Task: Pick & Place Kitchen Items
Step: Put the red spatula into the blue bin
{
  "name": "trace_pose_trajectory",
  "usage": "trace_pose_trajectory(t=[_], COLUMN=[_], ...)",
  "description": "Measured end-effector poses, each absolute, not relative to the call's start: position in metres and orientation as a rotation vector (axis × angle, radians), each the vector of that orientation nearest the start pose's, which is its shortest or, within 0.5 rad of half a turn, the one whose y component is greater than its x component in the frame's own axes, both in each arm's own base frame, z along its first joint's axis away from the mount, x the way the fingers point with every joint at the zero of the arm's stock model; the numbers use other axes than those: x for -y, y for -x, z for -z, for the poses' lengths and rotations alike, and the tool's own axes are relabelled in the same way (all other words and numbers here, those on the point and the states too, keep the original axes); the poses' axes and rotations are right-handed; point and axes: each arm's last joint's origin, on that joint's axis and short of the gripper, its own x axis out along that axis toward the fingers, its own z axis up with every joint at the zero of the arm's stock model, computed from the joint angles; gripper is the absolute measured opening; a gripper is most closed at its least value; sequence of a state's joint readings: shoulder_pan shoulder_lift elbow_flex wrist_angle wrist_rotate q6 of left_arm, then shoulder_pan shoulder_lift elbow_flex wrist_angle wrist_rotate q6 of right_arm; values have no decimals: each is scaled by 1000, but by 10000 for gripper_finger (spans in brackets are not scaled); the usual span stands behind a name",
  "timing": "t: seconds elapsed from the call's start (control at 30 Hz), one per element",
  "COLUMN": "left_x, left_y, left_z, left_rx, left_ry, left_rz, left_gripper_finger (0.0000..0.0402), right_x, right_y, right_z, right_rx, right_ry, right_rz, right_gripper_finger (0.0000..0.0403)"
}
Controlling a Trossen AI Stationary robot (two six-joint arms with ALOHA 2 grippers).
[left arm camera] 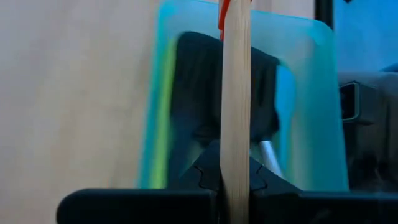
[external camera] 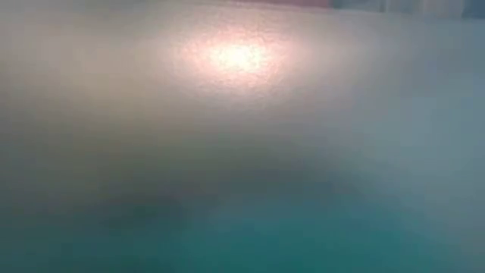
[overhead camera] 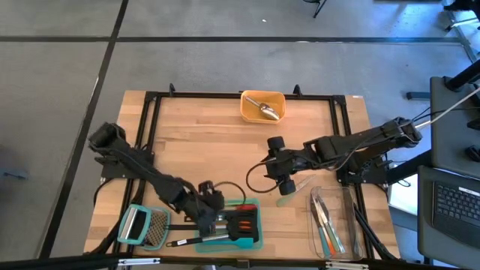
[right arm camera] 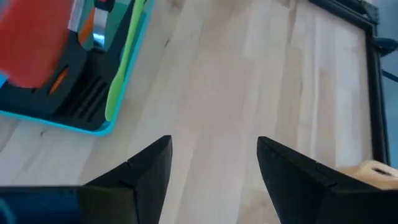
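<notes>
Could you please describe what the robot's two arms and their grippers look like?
Both arms are dark, nearly black, built of jointed segments with bulky housings. The right arm carries a looping black cable beside its wrist. The right gripper has two flat, matte black fingers with angled, pointed tips. The left gripper shows black, notched pads over a broad black bar.

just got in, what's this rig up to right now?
Two arms are sorting kitchen utensils into containers. The left gripper is shut on a wooden-handled utensil over the teal tray, which already holds black and red turners. The right gripper hangs open and empty over bare table at mid-table. An orange bin holds a silver scoop, a clear tray on the right holds more utensils, and a grater lies beside the teal tray.
</notes>
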State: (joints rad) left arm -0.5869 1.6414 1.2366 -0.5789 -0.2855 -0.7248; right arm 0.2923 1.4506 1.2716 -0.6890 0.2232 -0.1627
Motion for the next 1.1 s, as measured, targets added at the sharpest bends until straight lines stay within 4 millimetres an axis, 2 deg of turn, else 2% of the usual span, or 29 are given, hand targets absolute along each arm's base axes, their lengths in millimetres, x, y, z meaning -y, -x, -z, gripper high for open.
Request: trace_pose_trajectory(t=[0.17, 0.33, 0.63, 0.97, 1.1], left_x=[207, 221, 237, 243, 242], left_y=[-304, -311, -309, -304, -311], left_z=[-239, -233, -210, -208, -195], left_rx=[-956, -997, -1110, -1152, -1194], left_ry=[291, 387, 495, 458, 437], left_rz=[-41, -54, -70, 11, 26], left_gripper_finger=[1, 1, 1, 1, 1], right_x=[-88, -97, -107, -109, -109], right_y=[-284, -277, -269, -267, -267], right_z=[-310, -313, -318, -321, -321], right_rx=[-843, -831, -800, -789, -788], right_ry=[382, 381, 412, 415, 418], right_rz=[-113, -135, -126, -134, -126], right_gripper_finger=[236, 236, 236, 236, 236])
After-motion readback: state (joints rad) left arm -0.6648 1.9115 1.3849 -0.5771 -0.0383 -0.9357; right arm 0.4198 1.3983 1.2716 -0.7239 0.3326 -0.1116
